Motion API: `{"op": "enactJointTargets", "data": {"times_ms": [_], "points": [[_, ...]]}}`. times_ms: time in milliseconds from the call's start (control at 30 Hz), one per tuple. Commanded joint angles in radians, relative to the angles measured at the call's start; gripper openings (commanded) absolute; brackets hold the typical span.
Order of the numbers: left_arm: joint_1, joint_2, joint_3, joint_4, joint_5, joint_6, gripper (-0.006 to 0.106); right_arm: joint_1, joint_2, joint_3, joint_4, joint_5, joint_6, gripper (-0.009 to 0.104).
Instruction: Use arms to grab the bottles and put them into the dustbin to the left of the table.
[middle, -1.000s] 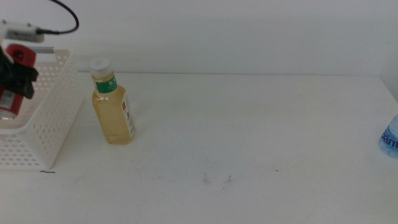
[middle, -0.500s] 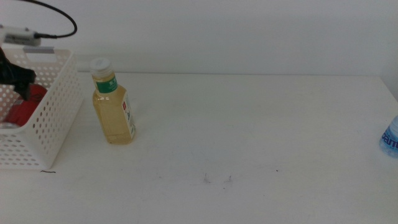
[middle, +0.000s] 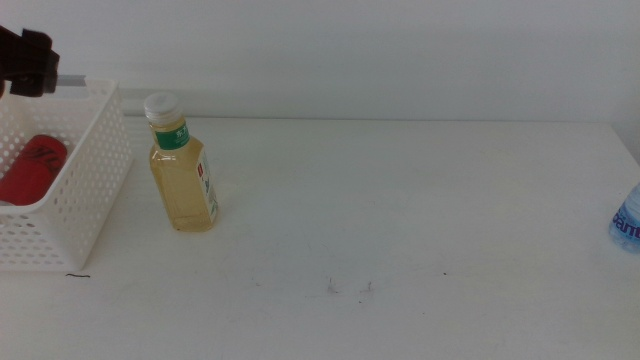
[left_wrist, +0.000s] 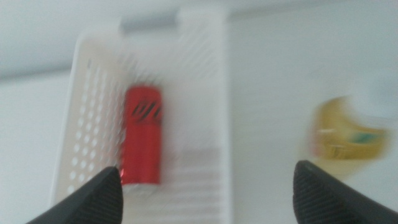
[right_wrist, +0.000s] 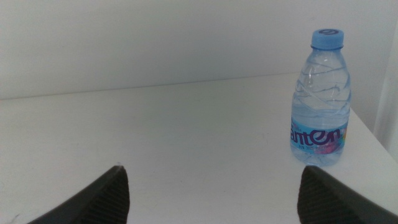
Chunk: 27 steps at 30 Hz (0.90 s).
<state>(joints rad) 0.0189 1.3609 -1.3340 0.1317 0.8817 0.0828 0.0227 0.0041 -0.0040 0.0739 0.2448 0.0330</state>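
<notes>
While the can (left_wrist: 142, 135) lies inside the bin (middle: 95, 180), the left gripper (left_wrist: 205, 186) hangs above the bin, jaws wide and empty. The yellow bottle (middle: 180, 170) stands just beside the bin; the right gripper (right_wrist: 211, 190), jaws wide, waits far from it.

You've got the dustbin (middle: 70, 190) at the far left edge of the table (middle: 400, 220), with the drink can (middle: 32, 168) lying on its side inside it. Just right of the dustbin, the tea bottle (middle: 180, 170) stands upright on the table, close to the basket wall but apart from it. The water bottle (middle: 628, 218) stands at the far right edge, well apart from both. Your left gripper (left_wrist: 208, 186) hangs above the dustbin, jaws spread wide. Your right gripper (right_wrist: 211, 186) faces the water bottle across bare table, jaws apart.
</notes>
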Motion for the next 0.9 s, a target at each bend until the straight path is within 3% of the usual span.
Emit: {"op": "enactJointTargets", "data": {"times_ms": [0, 367, 667, 767, 867], "points": [[-0.047, -0.133, 0.096, -0.016, -0.078, -0.012, 0.094, -0.006, -0.004, 0.004, -0.010, -0.008, -0.004, 0.093], [-0.130, -0.555, 0.435, -0.104, -0.305, -0.001, 0.094, -0.006, -0.004, 0.004, -0.010, -0.008, -0.004, 0.093], [-0.130, -0.665, 0.516, -0.223, -0.273, 0.119, 0.094, -0.006, -0.004, 0.004, -0.010, -0.008, -0.004, 0.093], [-0.130, -0.665, 0.533, -0.291, -0.289, 0.165, 0.094, -0.006, -0.004, 0.004, -0.010, -0.008, -0.004, 0.093], [-0.130, -0.665, 0.625, -0.426, -0.417, 0.268, 0.094, -0.006, -0.004, 0.004, -0.010, -0.008, -0.004, 0.093]]}}
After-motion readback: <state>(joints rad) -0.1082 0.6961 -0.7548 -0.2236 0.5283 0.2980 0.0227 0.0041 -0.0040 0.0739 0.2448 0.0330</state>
